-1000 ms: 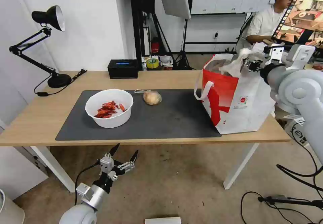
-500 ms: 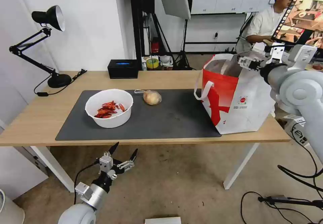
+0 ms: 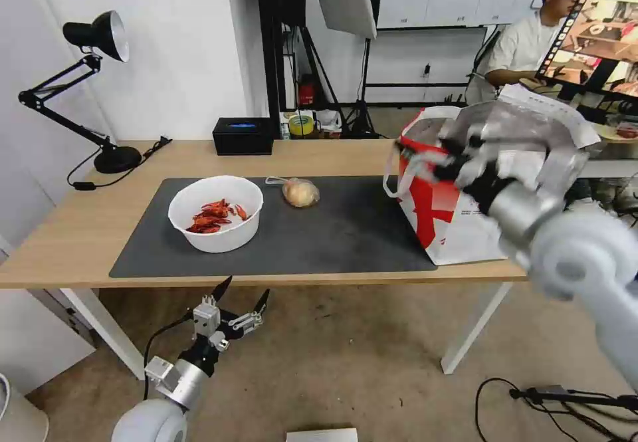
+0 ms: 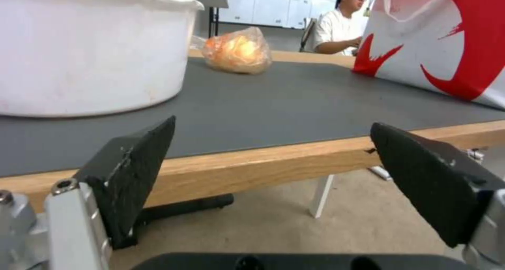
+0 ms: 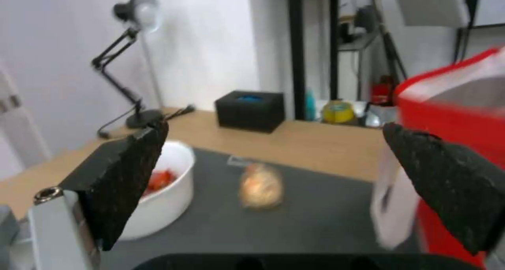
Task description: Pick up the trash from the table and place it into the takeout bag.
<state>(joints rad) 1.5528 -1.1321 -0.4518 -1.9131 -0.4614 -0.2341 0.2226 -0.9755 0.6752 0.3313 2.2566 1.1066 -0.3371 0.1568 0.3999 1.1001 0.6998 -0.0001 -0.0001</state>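
Your right gripper [image 3: 432, 161], fingers spread and empty, hangs by the takeout bag [image 3: 465, 209]; the left gripper [image 3: 236, 301] waits open below the desk [image 3: 60, 242] edge; the knotted bag [image 3: 300, 193] on the mat looks soft, light, probably slippery; take its knot.

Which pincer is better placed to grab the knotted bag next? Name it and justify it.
Probably the right. The right pincer hangs open above the table by the takeout bag, facing the knotted bag. The left pincer sits open below the table edge, nearer the bowl.
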